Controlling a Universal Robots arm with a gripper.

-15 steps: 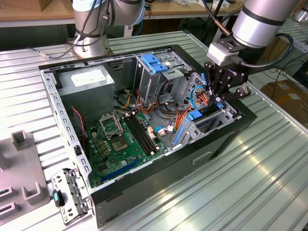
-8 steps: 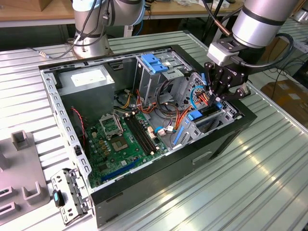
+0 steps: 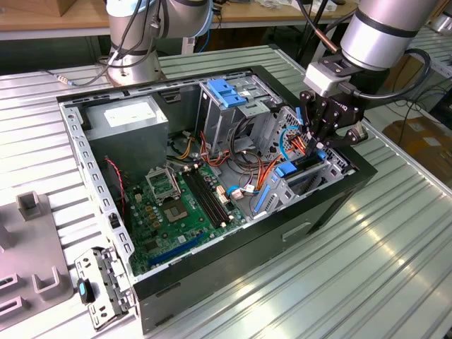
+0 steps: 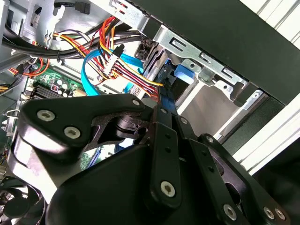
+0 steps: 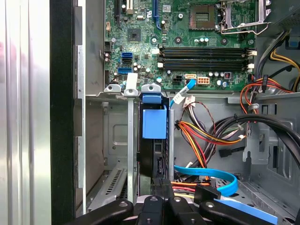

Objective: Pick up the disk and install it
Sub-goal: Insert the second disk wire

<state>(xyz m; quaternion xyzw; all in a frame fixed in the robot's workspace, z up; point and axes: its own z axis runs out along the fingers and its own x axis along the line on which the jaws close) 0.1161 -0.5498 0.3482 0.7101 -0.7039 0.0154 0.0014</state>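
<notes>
In the exterior view, the black multi-link claw (image 3: 326, 135) hung at the right of the frame, just above the front corner of the open black desktop computer case (image 3: 233, 247), which lay on its side on the ribbed metal tabletop (image 3: 367, 275). Directly beneath the claw, a flat dark hard disk with blue plastic side rails (image 3: 300, 167) stood on edge in the grey metal drive bay (image 3: 311, 185), its long axis appearing to run down into the case, so the disk lay straight below the claw and in line with its reach. The green motherboard (image 3: 176, 205) filled the case floor toward the lower left, and a grey power-supply box (image 3: 127, 120) sat in the upper left corner. In the second wrist view, the claw's black links (image 4: 161, 154) crowded the lower half of the frame, their tips drawn close together on a thin blue-edged slab, apparently the disk's rail (image 4: 165, 101), just below the bay's perforated metal frame (image 4: 206, 65); a bundle of coloured wires (image 4: 126, 70) passed beside it. In the first wrist view, the disk (image 5: 154, 140) showed at centre, edge-on with a blue tab, seated between upright metal bay walls (image 5: 131, 140), running from the claw (image 5: 161, 206) at the bottom edge up toward the motherboard (image 5: 187, 42). Judging from this, the claw was nearly closed and its tips were at or against the disk's near end, though the contact itself was partly hidden.
</notes>
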